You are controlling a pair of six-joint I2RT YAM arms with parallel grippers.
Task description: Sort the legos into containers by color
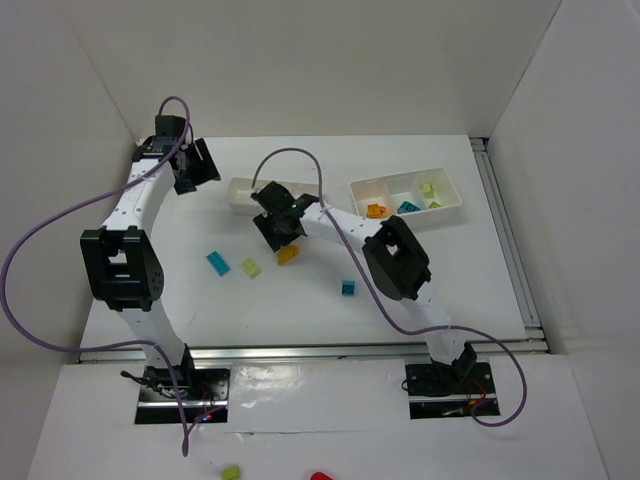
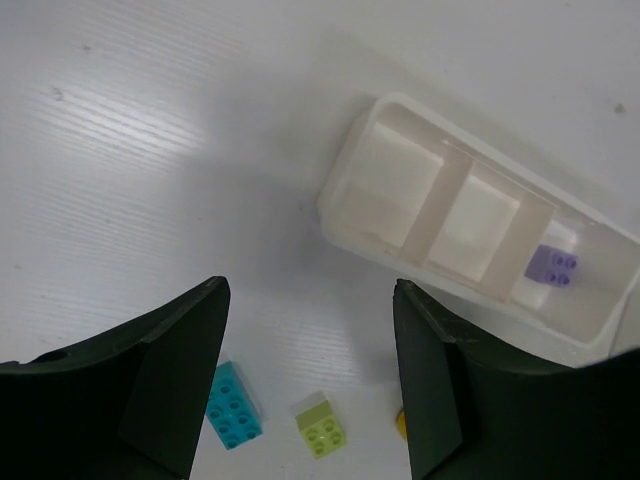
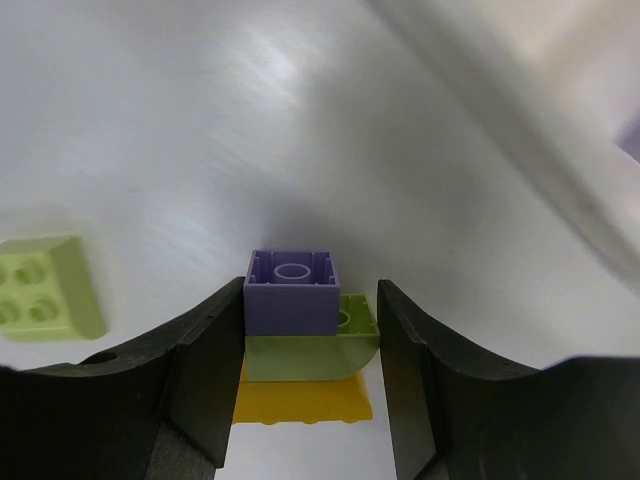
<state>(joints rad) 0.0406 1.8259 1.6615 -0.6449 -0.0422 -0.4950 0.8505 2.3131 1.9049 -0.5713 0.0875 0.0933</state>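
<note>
My right gripper [image 1: 281, 232] [image 3: 311, 310] is down at the table beside the left white tray [image 1: 240, 192]. It is shut on a small stack of legos lying on its side: a purple brick [image 3: 291, 290], a lime green brick [image 3: 300, 357] and a yellow brick [image 3: 300, 400] [image 1: 288, 254]. My left gripper [image 1: 198, 166] [image 2: 308, 290] is open and empty, high above the table. Below it lie a cyan brick [image 2: 234, 405] [image 1: 217, 263] and a lime brick [image 2: 320, 427] [image 1: 250, 268]. The left tray [image 2: 350, 215] holds a purple brick [image 2: 551, 265].
The right white tray [image 1: 455, 205] at the back holds orange [image 1: 376, 210], teal [image 1: 408, 207] and lime [image 1: 430, 190] bricks. A teal brick [image 1: 348, 288] lies loose mid-table. A lime brick [image 3: 45, 285] lies left of my right gripper. White walls enclose the table.
</note>
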